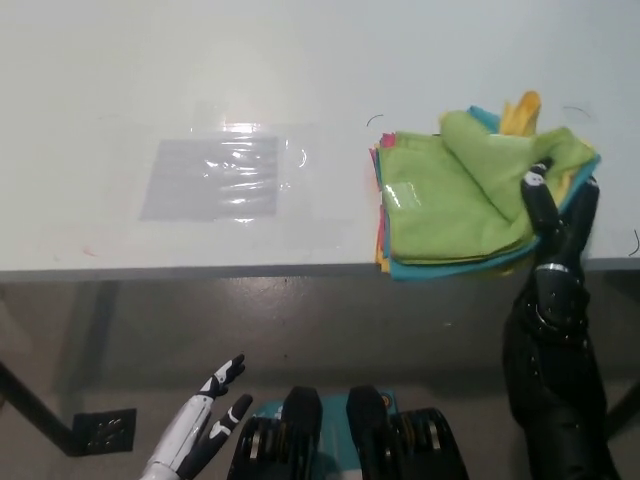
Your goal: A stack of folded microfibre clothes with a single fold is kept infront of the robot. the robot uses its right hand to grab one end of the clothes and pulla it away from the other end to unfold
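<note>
Head view, looking steeply down on a white desk (pixel 120 80) that fills the upper half of the frame. My black right hand (pixel 556 212) rises from the lower right of the frame at the desk's near edge, its fingers closed on the right-hand end of the green cloth (pixel 460 190). That cloth lies on top of the stack of microfibre cloths (pixel 400 262) at centre right, where yellow, blue and pink edges show beneath it; its gripped end is lifted and creased toward the upper right, while its left part lies flat. A clear plastic sheet (pixel 215 178) rests on the desk left of centre, well apart from the stack. My white left hand (pixel 205 420) hangs below the desk at the lower left, fingers apart, holding nothing
</note>
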You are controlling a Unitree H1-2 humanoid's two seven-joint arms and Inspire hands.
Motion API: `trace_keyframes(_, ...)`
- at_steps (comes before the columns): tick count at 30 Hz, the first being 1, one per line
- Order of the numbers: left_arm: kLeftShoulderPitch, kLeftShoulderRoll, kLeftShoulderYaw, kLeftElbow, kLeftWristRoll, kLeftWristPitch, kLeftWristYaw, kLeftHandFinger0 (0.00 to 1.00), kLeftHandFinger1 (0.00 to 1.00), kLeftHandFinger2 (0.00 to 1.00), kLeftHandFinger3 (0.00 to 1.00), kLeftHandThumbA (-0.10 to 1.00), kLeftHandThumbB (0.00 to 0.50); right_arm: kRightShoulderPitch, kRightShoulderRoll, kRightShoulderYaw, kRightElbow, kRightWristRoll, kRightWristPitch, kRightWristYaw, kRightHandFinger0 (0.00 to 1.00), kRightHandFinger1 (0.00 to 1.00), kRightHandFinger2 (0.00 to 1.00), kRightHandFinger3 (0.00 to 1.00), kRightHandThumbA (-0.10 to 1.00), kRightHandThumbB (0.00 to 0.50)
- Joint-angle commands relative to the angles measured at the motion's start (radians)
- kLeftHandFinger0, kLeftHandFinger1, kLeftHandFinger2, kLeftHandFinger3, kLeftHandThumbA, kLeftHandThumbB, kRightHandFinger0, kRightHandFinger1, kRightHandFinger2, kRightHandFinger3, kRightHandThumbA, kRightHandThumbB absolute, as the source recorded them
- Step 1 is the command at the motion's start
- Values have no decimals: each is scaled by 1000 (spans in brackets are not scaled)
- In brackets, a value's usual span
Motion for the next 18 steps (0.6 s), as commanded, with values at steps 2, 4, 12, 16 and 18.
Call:
trace_keyframes(2,17,17,23,-26,-1,-39,34,1000,1000,1000,1000,1000,500,-93,45,-179,78,370,-169,89,879,1000,1000,1000,597,64)
trace_keyframes(4,18,19,22,-26,3,-38,35,1000,1000,1000,1000,1000,500,-110,47,-240,117,451,-172,131,1000,1000,1000,1000,599,84)
trace_keyframes(12,17,20,22,-14,-3,-45,31,1000,1000,1000,1000,1000,500,-119,34,-303,213,490,-178,215,1000,1000,1000,1000,949,193)
trace_keyframes(16,23,20,23,-16,-3,-49,33,1000,1000,1000,1000,1000,500,-118,28,-297,258,475,-223,249,1000,1000,1000,1000,966,179)
trace_keyframes(18,24,21,24,-17,-6,-45,29,1000,1000,1000,1000,1000,500,-117,23,-283,273,465,-240,268,1000,1000,1000,1000,940,190)
